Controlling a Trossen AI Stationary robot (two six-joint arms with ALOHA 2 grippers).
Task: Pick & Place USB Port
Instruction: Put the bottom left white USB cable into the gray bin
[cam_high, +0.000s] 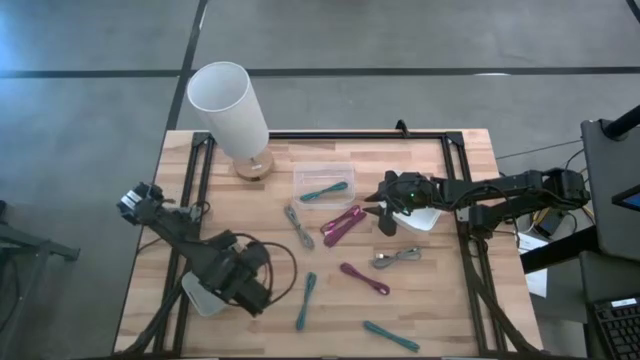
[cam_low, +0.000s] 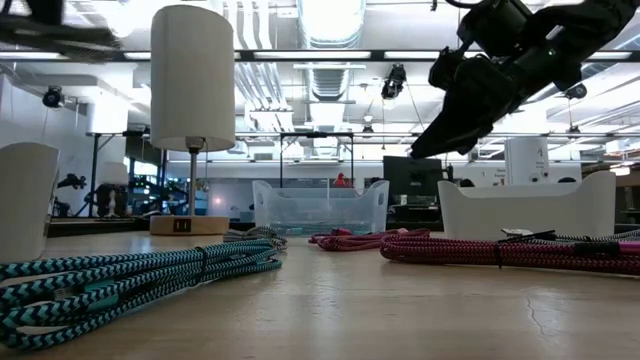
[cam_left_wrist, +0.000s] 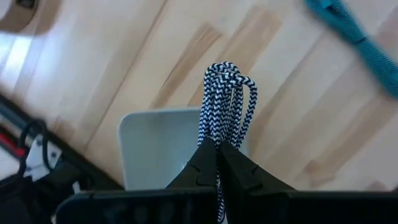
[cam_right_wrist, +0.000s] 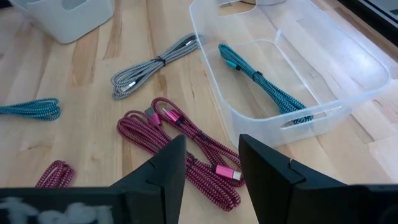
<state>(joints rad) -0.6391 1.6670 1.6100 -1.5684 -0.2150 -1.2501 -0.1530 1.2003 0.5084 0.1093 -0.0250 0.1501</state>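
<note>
Butcher-block tabletop (cam_high: 440, 300), pale wood in a black frame, on a grey concrete floor; beyond it an open workshop with ceiling ducts, strip lights and monitors. Landmark: the clear plastic bin (cam_high: 324, 185) near the table's middle, just beside a white cylindrical lamp on a wooden base (cam_high: 232, 110).

Progress, as judged: early. One teal braided USB cable (cam_high: 325, 190) lies inside the clear bin. Most cables lie loose on the wood on the near side of the bin: a grey braided cable (cam_high: 298, 225) just beside it, a pair of magenta braided cables (cam_high: 343, 224) also just beside it, one more magenta cable (cam_high: 364, 279) farther out, a silver-grey cable (cam_high: 396, 258) to the right of that, and two teal cables (cam_high: 306, 300) (cam_high: 392, 336) farthest from the bin.

Left gripper (cam_left_wrist: 217, 152), well away from the bin toward the table's left near corner, is clamped on a black-and-white braided cable (cam_left_wrist: 227, 102), its loops sticking out past the fingertips. It hangs over a small white rectangular tray (cam_left_wrist: 158, 146); the cable looks about to go in, not yet released.

Right gripper (cam_right_wrist: 211, 165) hovers just right of the bin, above the magenta pair, fingers apart and empty. A white tub (cam_high: 420, 216) sits under that arm.

Left to do: seven loose cables, by my count.
</note>
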